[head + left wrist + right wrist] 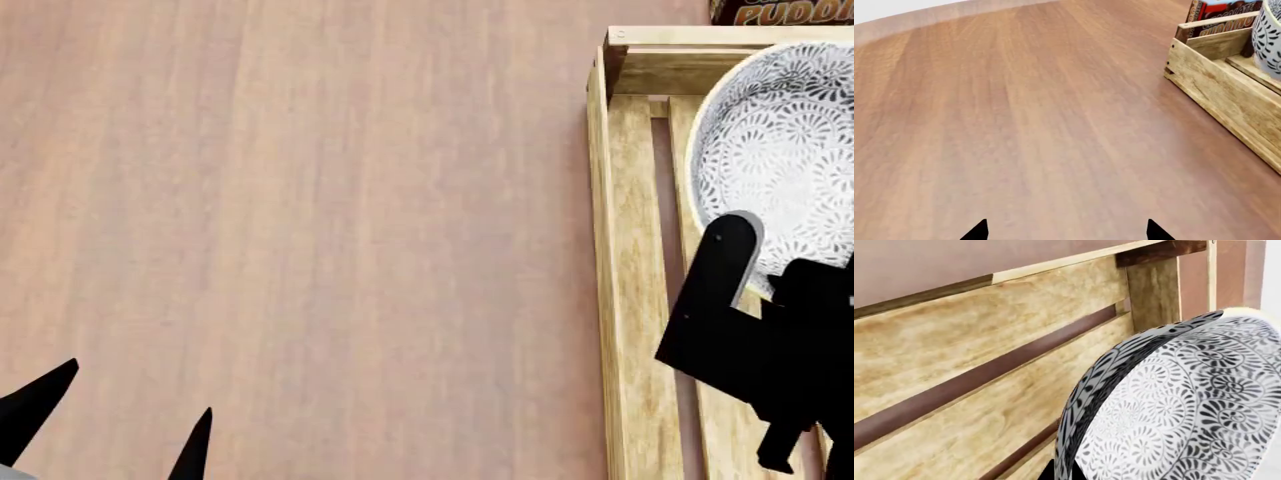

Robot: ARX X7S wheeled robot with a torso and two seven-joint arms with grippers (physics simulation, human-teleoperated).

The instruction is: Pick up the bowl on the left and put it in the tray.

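Warm brown wood grain covers the table (334, 220), bare across its left side. At seven o'clock in the head view the left tool (114, 425) hangs with its black tips apart, holding nothing. At three o'clock lies the tray (627, 300), its long axis running from twelve to six. The bowl (781, 170) sits over the slats, mouth up, with the right tool (747, 290) clamped on its near rim. Ceramic looks stiff, glazed-slick and chippable, moderately heavy; the rim is the sensible hold.
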